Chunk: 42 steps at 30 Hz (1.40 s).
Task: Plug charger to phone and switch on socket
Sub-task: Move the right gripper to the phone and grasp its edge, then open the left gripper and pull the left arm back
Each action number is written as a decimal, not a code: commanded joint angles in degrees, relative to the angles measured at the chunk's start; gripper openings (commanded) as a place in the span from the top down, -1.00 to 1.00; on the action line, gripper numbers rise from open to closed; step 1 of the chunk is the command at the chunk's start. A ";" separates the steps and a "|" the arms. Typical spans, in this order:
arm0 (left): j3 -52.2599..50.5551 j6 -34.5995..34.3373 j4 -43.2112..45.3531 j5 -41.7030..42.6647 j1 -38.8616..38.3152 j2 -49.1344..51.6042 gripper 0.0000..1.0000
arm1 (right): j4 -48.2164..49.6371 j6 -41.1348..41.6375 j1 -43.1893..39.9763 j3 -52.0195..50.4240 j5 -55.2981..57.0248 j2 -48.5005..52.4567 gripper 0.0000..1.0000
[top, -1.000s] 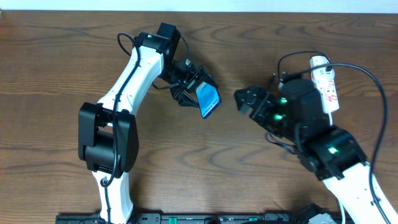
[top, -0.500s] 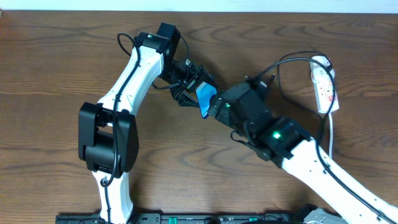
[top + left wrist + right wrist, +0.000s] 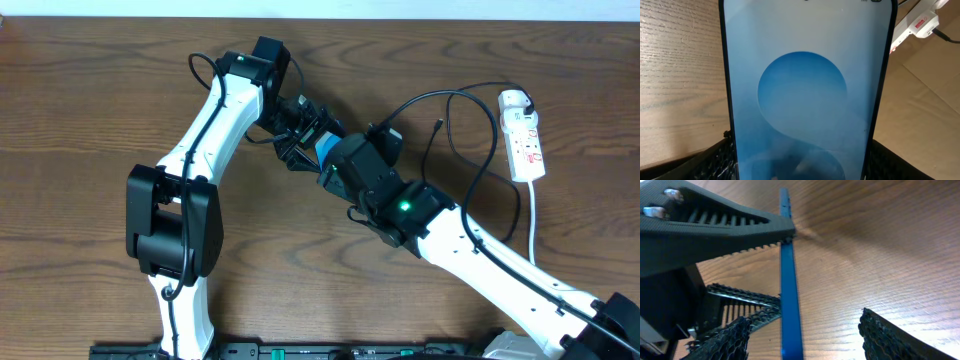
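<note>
The left gripper (image 3: 312,140) is clamped on the phone (image 3: 802,90) and holds it tilted above the table (image 3: 90,90), with the lower part of the body between its jaws. The right gripper (image 3: 806,319) has its jaws apart and nothing in them. In its own view the phone's thin edge runs up toward 12 o'clock between the jaws, and as far as I can see it touches neither.

I judge the phone to be stiff and smooth, slippery and easy to scratch. It is best held on its two long edges, as the left gripper does, and that grip must resist any push into the port.

The charger (image 3: 455,92) is in no gripper. In the overhead view its cable loops at 3 o'clock of the phone, and the small plug tip (image 3: 440,124) is free beside the right arm. It looks light and limp, so I would take it just behind the tip. The socket (image 3: 526,135) lies further out at 3 o'clock, well apart, and I cannot tell its switch state.
</note>
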 commanded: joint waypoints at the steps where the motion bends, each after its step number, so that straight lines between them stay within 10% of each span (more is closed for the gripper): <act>1: 0.24 0.94 -0.22 2.23 0.31 -2.47 -0.44 | 1.55 0.26 0.68 1.01 2.49 1.46 -0.36; 42: 0.24 0.94 -0.22 2.21 0.31 -2.47 -0.44 | 5.62 0.26 0.81 1.01 3.26 3.78 0.97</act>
